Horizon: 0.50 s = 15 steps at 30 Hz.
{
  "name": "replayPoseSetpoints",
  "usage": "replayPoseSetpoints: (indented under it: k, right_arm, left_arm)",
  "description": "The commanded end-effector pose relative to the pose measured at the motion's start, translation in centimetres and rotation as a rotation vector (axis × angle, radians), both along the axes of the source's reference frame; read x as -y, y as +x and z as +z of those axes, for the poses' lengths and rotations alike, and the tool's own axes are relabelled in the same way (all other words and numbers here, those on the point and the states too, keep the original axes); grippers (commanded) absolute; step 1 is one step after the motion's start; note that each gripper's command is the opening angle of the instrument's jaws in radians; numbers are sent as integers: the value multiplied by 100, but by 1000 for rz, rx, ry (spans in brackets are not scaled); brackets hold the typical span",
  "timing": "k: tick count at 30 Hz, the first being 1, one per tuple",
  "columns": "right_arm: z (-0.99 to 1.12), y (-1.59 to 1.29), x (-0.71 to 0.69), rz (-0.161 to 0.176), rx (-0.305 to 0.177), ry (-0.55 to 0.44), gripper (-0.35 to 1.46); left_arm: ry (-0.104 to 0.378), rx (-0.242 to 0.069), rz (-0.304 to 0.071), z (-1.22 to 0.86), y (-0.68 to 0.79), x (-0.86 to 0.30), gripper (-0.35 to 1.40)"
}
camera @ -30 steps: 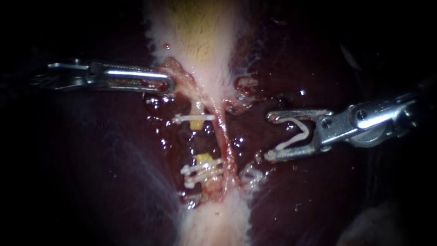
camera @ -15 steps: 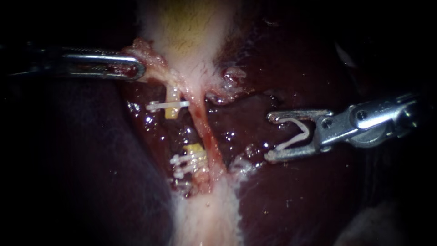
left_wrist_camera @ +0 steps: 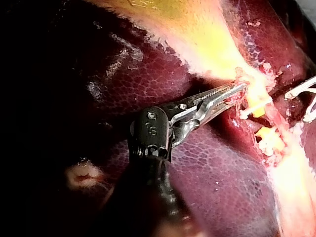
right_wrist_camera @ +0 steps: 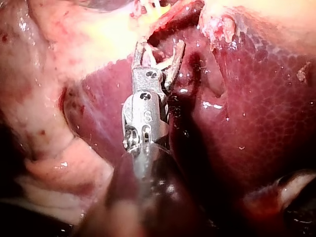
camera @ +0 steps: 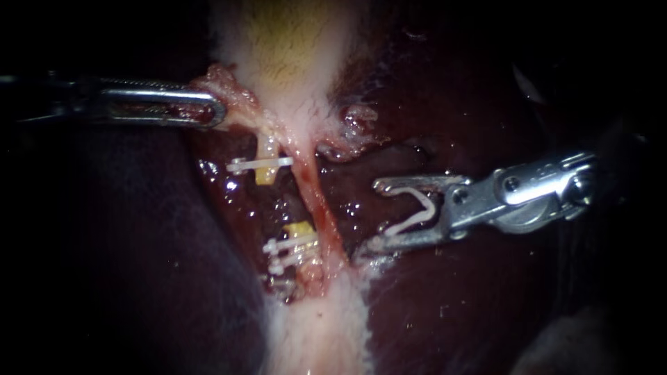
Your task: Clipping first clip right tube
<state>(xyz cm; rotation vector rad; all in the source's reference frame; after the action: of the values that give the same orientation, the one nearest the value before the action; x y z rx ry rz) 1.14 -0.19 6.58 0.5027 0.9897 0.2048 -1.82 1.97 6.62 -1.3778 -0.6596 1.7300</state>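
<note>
Left instrument and right instrument: slim polished silver metal, round pivot screws, dark shafts.

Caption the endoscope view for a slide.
Left instrument grips tissue; right instrument, a white clip in its jaws, sits beside the unclipped right tube.

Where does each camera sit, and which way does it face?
Endoscope: close up, facing the right tube; left instrument enters from left, right instrument from right.
Left wrist: on that arm, looking along its shaft to jaws shut on gallbladder tissue.
Right wrist: likewise, looking along its shaft to jaws holding a white clip.
Endoscope and left wrist share the clipped yellow stump.
</note>
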Motion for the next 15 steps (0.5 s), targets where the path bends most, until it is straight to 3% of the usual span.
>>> replayPoseSetpoints:
  k: [1, 8, 15]
  right_arm:
    - [3, 4, 2, 2, -1, 7, 48]
    - [24, 38, 14, 19, 13, 61, 48]
    - [39, 65, 24, 46, -19, 140, 48]
  left_arm:
    - [0, 0, 0, 0, 0, 0, -35]
    - [0, -1, 0, 1, -1, 0, -35]
    - [-1, -1, -1, 1, -2, 0, -35]
